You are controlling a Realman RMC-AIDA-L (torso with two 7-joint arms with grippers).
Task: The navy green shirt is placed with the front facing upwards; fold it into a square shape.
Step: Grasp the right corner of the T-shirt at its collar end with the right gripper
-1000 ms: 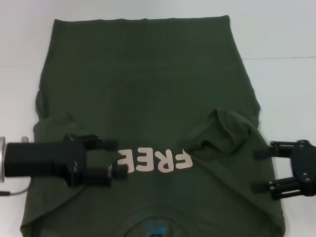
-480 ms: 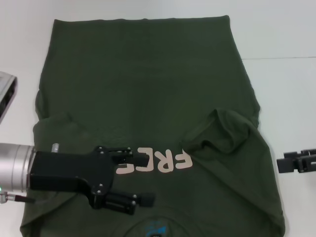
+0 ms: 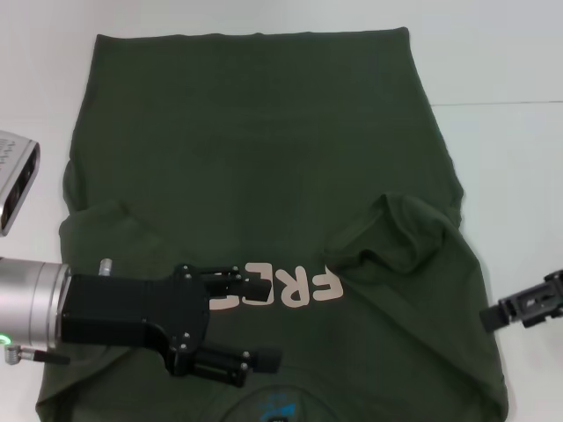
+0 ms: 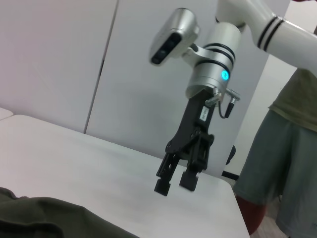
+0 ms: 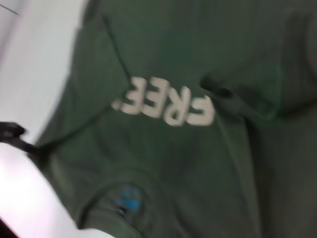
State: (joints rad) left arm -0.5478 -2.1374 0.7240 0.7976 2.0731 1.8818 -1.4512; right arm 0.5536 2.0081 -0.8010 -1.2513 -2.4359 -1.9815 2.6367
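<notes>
Over shirt [image 3: 264,158] | left claw [image 3: 255,323] spread, hiding lettering | right claw [image 3: 521,309] cut off, unclear

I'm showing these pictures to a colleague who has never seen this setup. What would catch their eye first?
The navy green shirt fills most of the white table, its pale "FREE" lettering near the robot, with a sleeve folded inward on the robot's right. The left gripper hovers over the lettering with fingers apart. The right gripper sits just off the shirt's right edge; the left wrist view shows it raised above the table, fingers wide apart.
</notes>
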